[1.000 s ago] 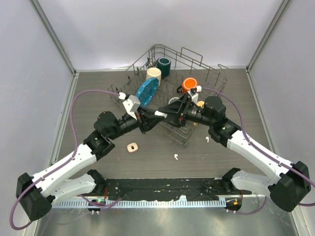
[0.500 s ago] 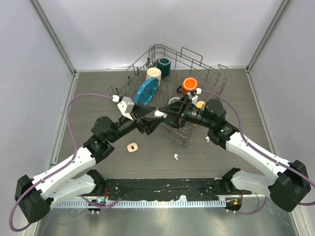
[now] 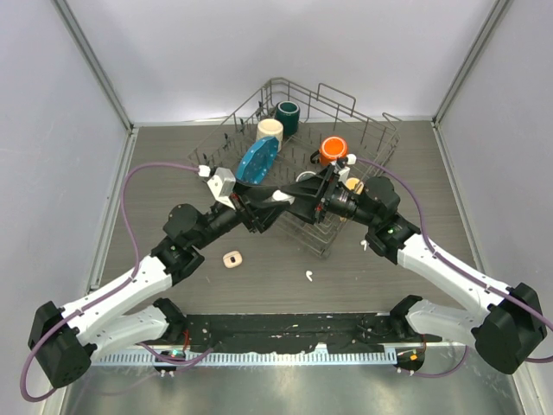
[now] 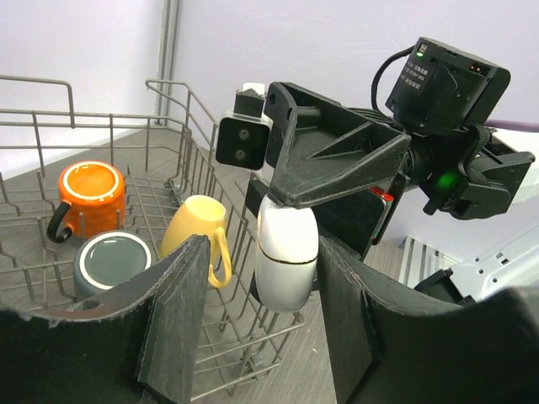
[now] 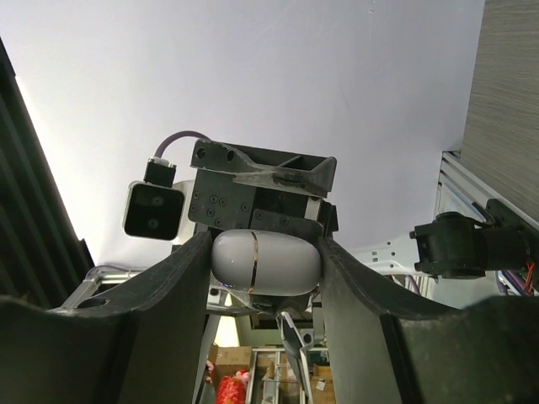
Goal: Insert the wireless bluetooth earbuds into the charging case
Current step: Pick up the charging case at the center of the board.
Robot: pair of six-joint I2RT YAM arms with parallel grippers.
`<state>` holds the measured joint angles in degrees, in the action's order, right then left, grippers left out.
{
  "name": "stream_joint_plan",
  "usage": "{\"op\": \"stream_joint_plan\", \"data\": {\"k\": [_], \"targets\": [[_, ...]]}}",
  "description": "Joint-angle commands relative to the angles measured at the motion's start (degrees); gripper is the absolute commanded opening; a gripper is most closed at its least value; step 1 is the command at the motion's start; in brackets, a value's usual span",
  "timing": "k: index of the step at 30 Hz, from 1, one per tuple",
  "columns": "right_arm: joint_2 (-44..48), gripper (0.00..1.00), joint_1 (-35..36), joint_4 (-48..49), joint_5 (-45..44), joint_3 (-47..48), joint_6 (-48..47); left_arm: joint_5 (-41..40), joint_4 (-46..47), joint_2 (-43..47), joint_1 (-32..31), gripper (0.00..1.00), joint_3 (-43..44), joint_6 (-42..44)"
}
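- Right gripper [image 5: 265, 242]: jaws partly open, clamped on the white charging case [image 5: 266, 263], with both pads against its ends.
- Left gripper [image 4: 263, 248]: jaws spread and straddling the same case, daylight on one side, no grip.
- One white earbud [image 3: 308, 277] and a second earbud [image 3: 364, 245] lie on the table [image 3: 259, 294], well apart from both jaws.

Glossy, smooth white plastic on the charging case [image 5: 265, 261]; matt black, grainy pads [image 4: 173, 311] on the left tool [image 4: 263, 252]; bare metal wire rack [image 3: 371, 143]; matt wood-grain desk [image 3: 432, 173].
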<state>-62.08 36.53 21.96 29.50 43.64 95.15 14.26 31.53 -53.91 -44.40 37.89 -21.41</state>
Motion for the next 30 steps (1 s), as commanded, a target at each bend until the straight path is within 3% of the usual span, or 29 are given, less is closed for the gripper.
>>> {"op": "stream_joint_plan", "data": {"k": [1, 9, 15, 18, 23, 26, 30], "targets": [[1.79, 0.19, 0.2, 4.24, -0.84, 0.31, 0.82, 0.59, 3.98, 0.12, 0.02, 0.56, -0.53, -1.09], [1.44, 0.19, 0.2, 4.76, -0.58, 0.4, 1.26, -0.02, 4.41, 0.03, -0.07, 0.47, -0.89, -1.53], [1.53, 0.19, 0.12, 4.68, -0.32, 0.05, 1.44, -0.9, 5.74, -0.93, 0.02, 0.35, -0.8, -1.88], [1.44, 0.19, 0.2, 4.76, -0.05, 0.13, 1.35, -0.55, 5.74, -1.63, 0.02, 0.27, -0.36, -1.97], [0.91, 0.23, 0.2, 4.15, 0.82, 0.66, 0.56, -0.46, 6.18, -2.34, 0.02, 0.01, -0.53, -2.5], [0.56, 0.24, 0.2, 2.66, 1.35, 1.27, -0.49, -0.73, 7.05, -2.52, -0.07, 0.0, -0.97, -2.85], [0.56, 0.24, 0.29, 2.57, 1.35, 1.63, -0.67, -0.81, 7.14, -2.6, 0.02, 0.25, -1.06, -3.02]]}}
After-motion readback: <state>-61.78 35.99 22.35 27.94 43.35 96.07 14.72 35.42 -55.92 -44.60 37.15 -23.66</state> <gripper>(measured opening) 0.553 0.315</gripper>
